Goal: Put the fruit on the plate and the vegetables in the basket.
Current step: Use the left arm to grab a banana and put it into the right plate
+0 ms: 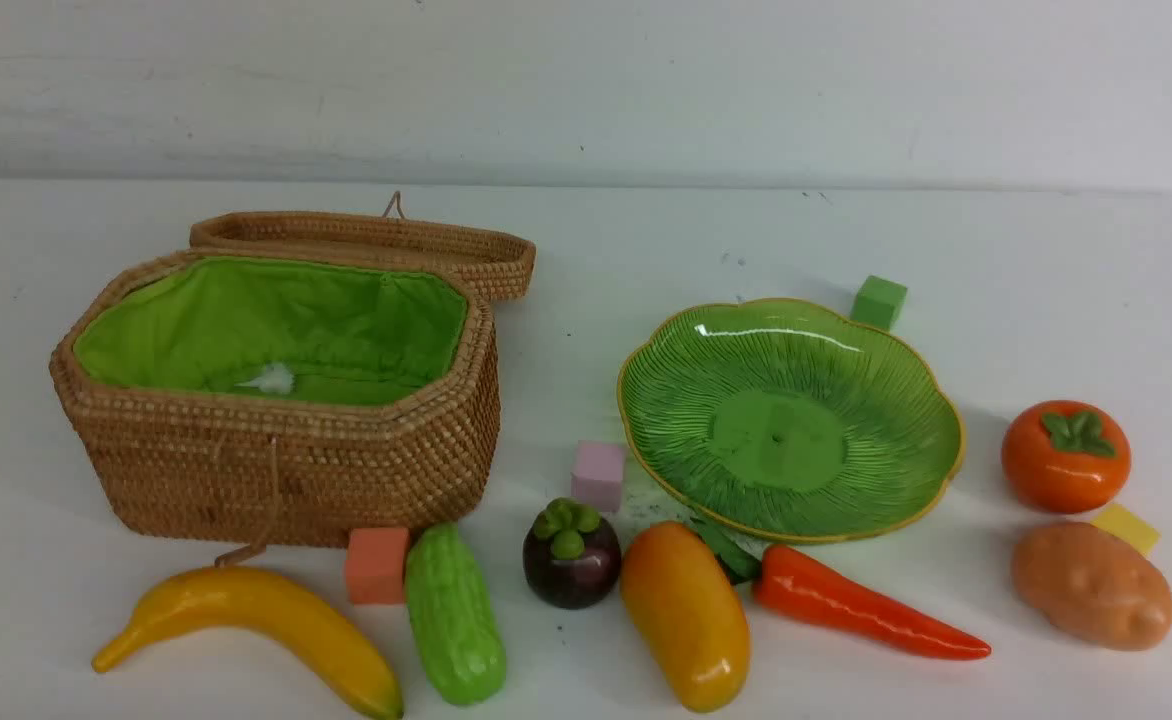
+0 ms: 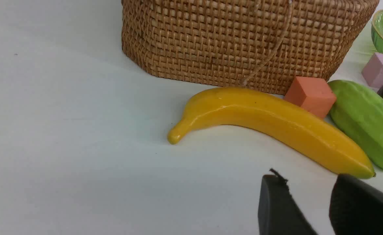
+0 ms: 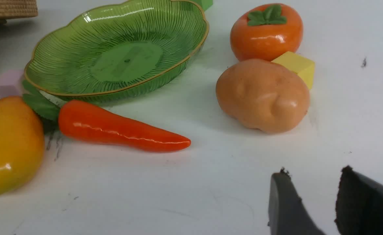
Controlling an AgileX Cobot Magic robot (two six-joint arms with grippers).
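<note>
The wicker basket stands open at the left of the front view, and the green plate is at center right. Along the lower edge lie the banana, cucumber, mangosteen, mango, carrot and potato. The persimmon sits just above the potato. The left gripper and the right gripper each show a narrow gap and grip nothing.

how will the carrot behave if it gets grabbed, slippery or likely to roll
The carrot shows sharp glossy highlights, so it may slip when pinched. Its round, tapered body would probably roll in an arc if nudged. It looks like rigid moulded plastic, likely light.
</note>
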